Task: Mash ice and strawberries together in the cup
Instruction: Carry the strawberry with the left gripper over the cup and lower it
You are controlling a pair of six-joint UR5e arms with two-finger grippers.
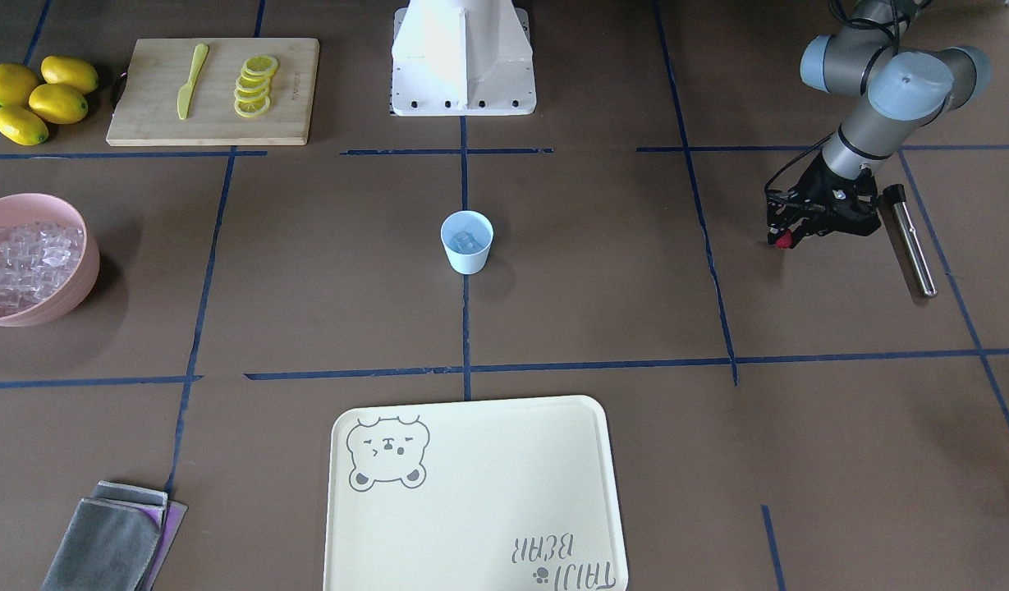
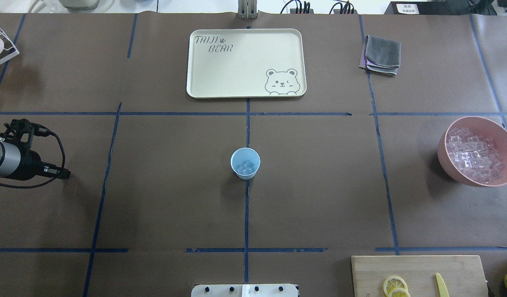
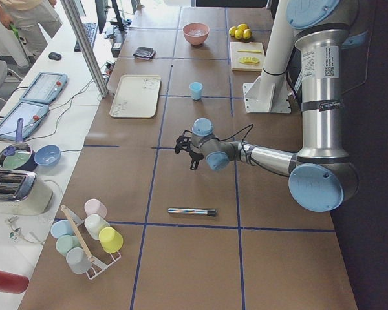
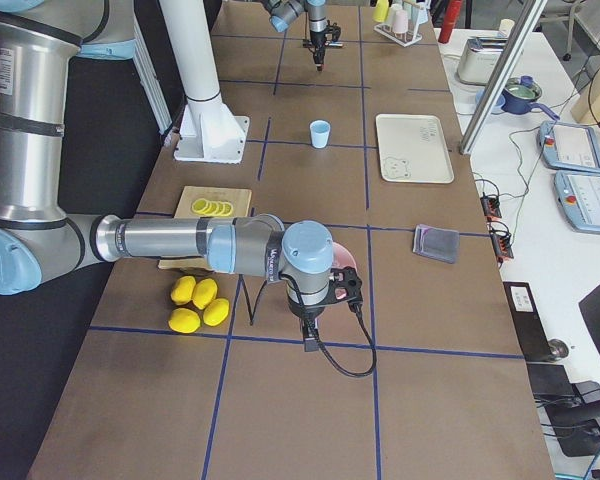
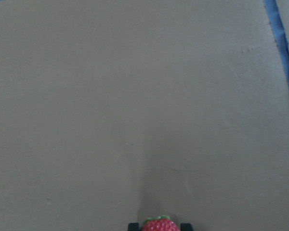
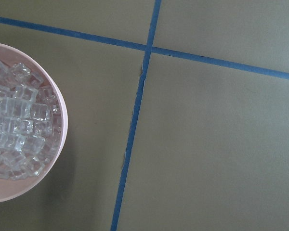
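Overhead, front views oppose; both share central cup (image 1: 466,240).

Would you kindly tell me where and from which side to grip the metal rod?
Probably mid-shaft on the metal rod, coming straight down with fingers across its thin width. It lies flat, long and round, so a centred grip should keep it level.

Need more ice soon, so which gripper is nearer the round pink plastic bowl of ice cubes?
Right. The right gripper hangs just beside the pink bowl, by its rim; the left gripper, holding a small red strawberry, is across the table at the opposite end.
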